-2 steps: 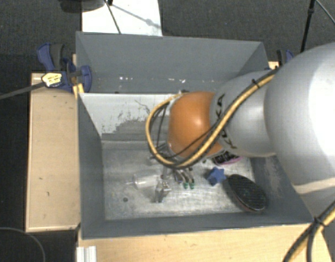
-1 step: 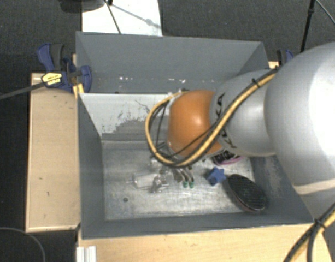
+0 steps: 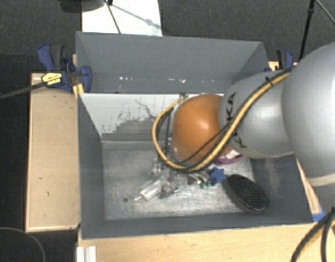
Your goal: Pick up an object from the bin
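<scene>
The arm (image 3: 276,113) hides much of the gripper (image 3: 166,181) and of a pink thing (image 3: 231,158).

Carrier: grey metal bin (image 3: 90,201), open at the top, with walls sloping down to a flat floor.
Floor surface: grey sheet with pale scuffs and specks, densest toward the middle.
Back wall: scratched and smeared on its left half.
Right of floor: black oval object (image 3: 247,194), dotted top face, lying flat near the right wall.
Centre of floor: small blue piece (image 3: 216,174) just left of the black oval object, with a green bit (image 3: 203,184) beside it.
Left of centre: clear silvery piece (image 3: 150,191), lying on its side.
Rear right: pink-and-white item (image 3: 231,158), partly hidden; kind cannot be told.
</scene>
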